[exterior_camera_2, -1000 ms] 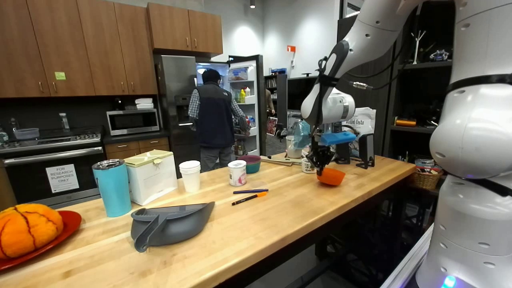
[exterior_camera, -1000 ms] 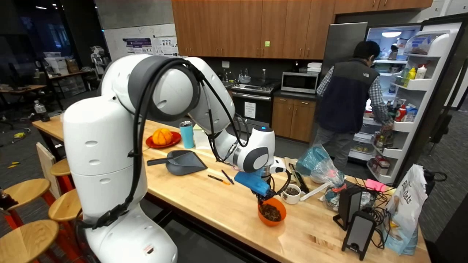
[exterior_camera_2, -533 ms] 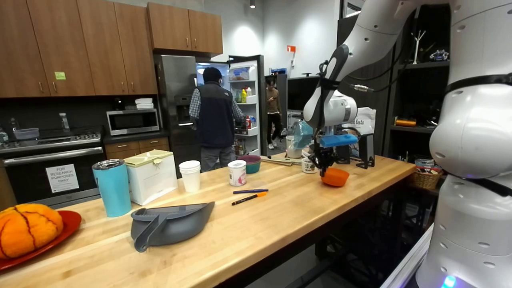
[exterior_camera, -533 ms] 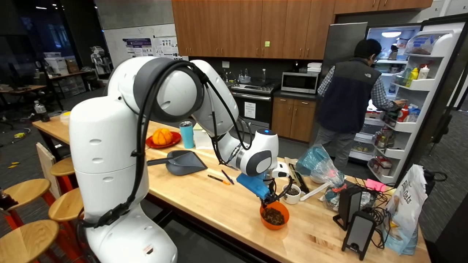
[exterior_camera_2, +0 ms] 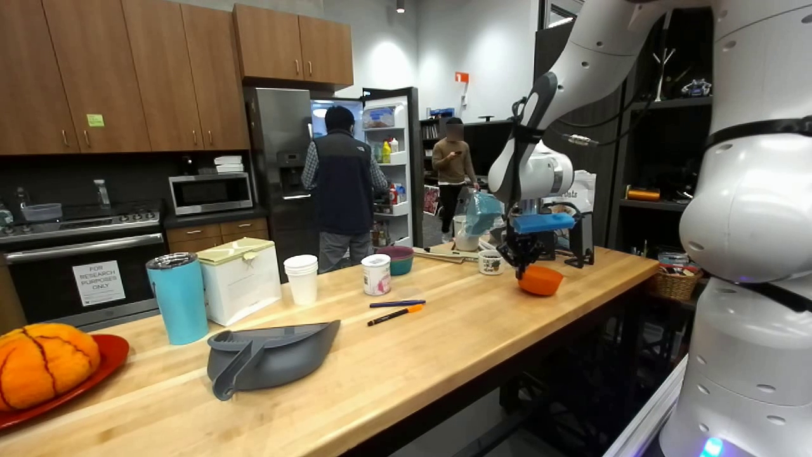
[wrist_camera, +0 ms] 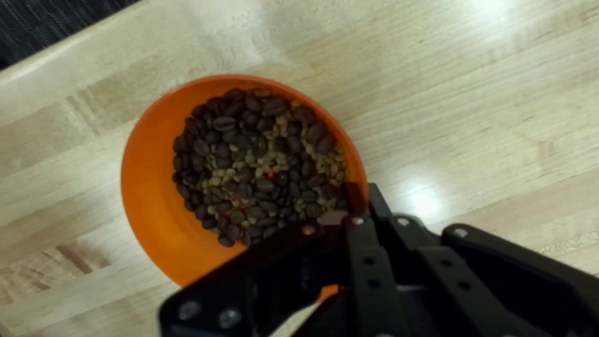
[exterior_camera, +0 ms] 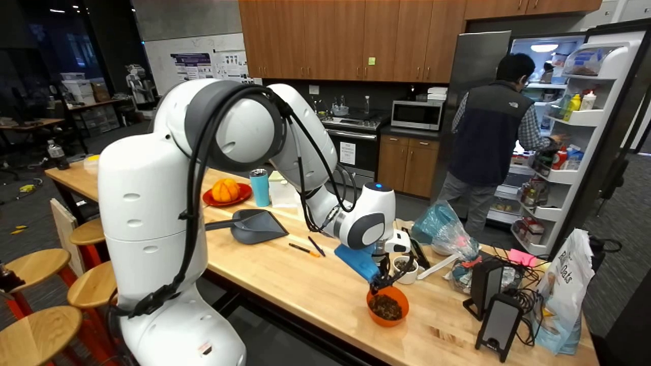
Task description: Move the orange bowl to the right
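Landmark: white mug on the table. In an exterior view the orange bowl is to the right of the mug, near it and closer to the camera. Cannot tell whether its base rests on the table or hangs slightly above.

Gripper: fingers pinched on the bowl's rim, one tip inside the wall, one outside, as read from the wrist view. Contact area dark and slightly blurred; the gripper itself covers the bowl's lower right part there. In both exterior views the fingers merge into one dark clump, so the pinch cannot be checked from them.

Bowl contents: dark beans, pale grains and red bits too small to identify.

In an exterior view the gripper crosses in front of the mug, whose dark contents are not identifiable; to the mug's right and beyond it, a crumpled plastic bag, contents unclear.

In an exterior view the arm is cut off by the frame. Well beyond the mug: a man at the open fridge, back to the camera, and a second person, face blurred.
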Motion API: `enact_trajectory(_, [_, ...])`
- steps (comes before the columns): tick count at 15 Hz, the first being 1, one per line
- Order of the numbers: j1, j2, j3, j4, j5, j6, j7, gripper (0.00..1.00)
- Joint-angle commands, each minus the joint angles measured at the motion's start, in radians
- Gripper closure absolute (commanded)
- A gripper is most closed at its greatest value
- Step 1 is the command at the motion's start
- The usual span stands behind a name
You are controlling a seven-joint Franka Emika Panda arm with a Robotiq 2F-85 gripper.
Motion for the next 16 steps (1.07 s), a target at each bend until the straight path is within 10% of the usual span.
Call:
enact_trajectory(1, [-0.011, 0.013, 0.012, 0.009, 0.015, -0.025, -0.022, 0.70])
enact_trajectory(12, [0.007, -0.001, 0.049, -0.004, 0.012, -0.034, -0.038, 0.01])
enact_trajectory(16, [0.023, -0.045, 0.028, -0.003, -0.116, -0.121, 0.025, 0.00])
